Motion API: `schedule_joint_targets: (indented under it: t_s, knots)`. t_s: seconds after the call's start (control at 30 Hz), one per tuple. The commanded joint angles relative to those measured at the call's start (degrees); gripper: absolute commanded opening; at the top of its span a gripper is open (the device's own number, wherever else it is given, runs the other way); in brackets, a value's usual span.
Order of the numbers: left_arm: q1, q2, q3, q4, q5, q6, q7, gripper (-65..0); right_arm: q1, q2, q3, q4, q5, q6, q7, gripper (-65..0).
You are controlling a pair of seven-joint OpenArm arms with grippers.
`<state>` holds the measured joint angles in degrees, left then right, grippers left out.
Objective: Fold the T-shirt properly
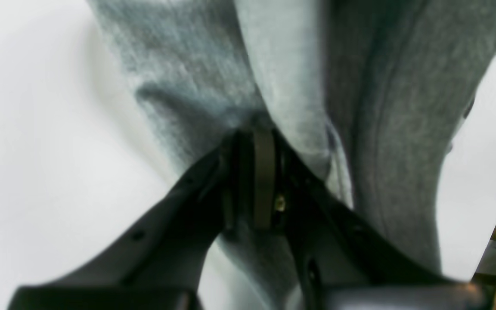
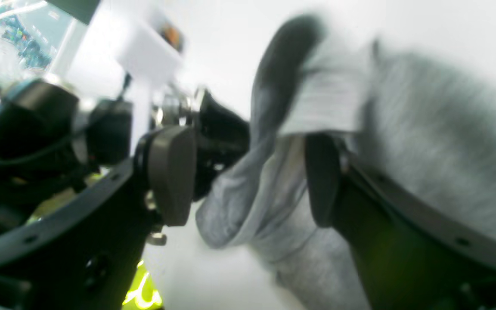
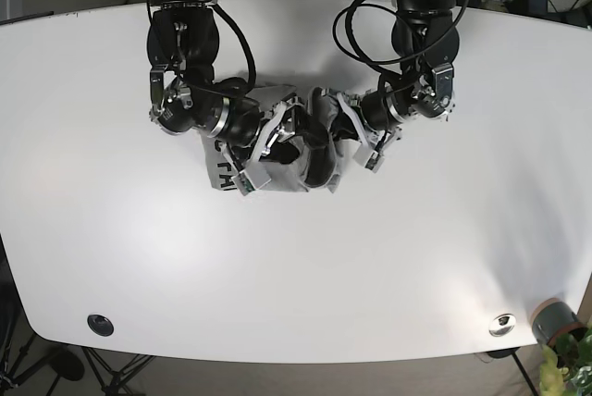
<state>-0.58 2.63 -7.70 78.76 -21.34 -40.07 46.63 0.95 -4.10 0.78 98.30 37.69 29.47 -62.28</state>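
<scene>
The grey T-shirt (image 3: 277,172) lies bunched into a small heap at the middle of the white table (image 3: 388,257), with dark lettering on its left side. Both grippers are at the heap. My left gripper (image 1: 254,142) is shut, and a fold of the T-shirt (image 1: 282,82) runs out from between its pads. It reaches the heap from the right in the base view (image 3: 344,129). My right gripper (image 2: 248,176) is open. T-shirt cloth (image 2: 269,189) hangs between its two pads and drapes over the right finger (image 2: 321,181). It is at the heap's left part (image 3: 277,137).
A black round fitting (image 3: 99,324) sits near the table's front left edge and a silver one (image 3: 502,324) near the front right. A grey pot (image 3: 553,320) with a plant stands past the front right corner.
</scene>
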Motion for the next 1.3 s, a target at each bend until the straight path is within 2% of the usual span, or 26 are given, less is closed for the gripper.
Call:
schedule_joint_targets:
  t_s: [0.0,0.17,0.33,0.47,0.57,0.73,0.9,1.03,1.13,1.27]
  knots:
    - [-0.26,-0.48,0.01,3.57,-2.52,0.07,0.80,-60.7,0.24,0.10,0.06,2.93,1.12,0.37,0.96,-27.3]
    - [1.24,-5.32,0.01,10.95,-7.36,0.07,0.88,-60.7,0.50,0.63,0.06,1.61,0.68,0.55,1.05,-27.3]
    - [3.70,-10.41,-1.66,15.70,-7.98,0.07,0.80,-60.7,1.91,1.77,-0.12,-2.52,0.68,0.64,2.02,-27.4]
    - [4.23,-14.28,-7.90,16.05,-7.71,0.07,0.80,-60.7,2.70,1.86,-1.08,-6.39,0.68,0.64,5.80,-30.3]
    - [4.23,-17.27,-11.68,15.88,-7.62,0.07,0.53,-60.7,3.93,2.21,-5.48,-11.22,0.68,0.55,10.19,-33.1]
    - [3.88,-20.88,-12.21,15.88,-7.62,0.07,0.45,-60.7,5.69,3.53,-9.44,-17.20,0.68,0.28,15.91,-38.7]
    - [2.73,-20.70,-11.42,15.88,-7.54,0.07,0.45,-60.6,7.44,4.14,-9.26,-17.20,1.12,0.28,16.79,-42.0]
    - [0.45,-20.00,-4.56,16.32,-4.72,0.07,0.45,-60.6,8.41,6.96,-9.17,-12.98,1.30,0.20,16.61,-44.2]
    - [0.10,-16.48,-0.16,16.40,-1.29,0.07,0.45,-60.6,8.41,9.42,-7.24,-9.11,1.30,0.20,14.33,-46.0]
    - [-2.28,-10.24,3.62,16.05,4.16,0.07,0.36,-60.6,8.68,9.86,-0.12,-7.97,1.12,0.20,11.42,-48.7]
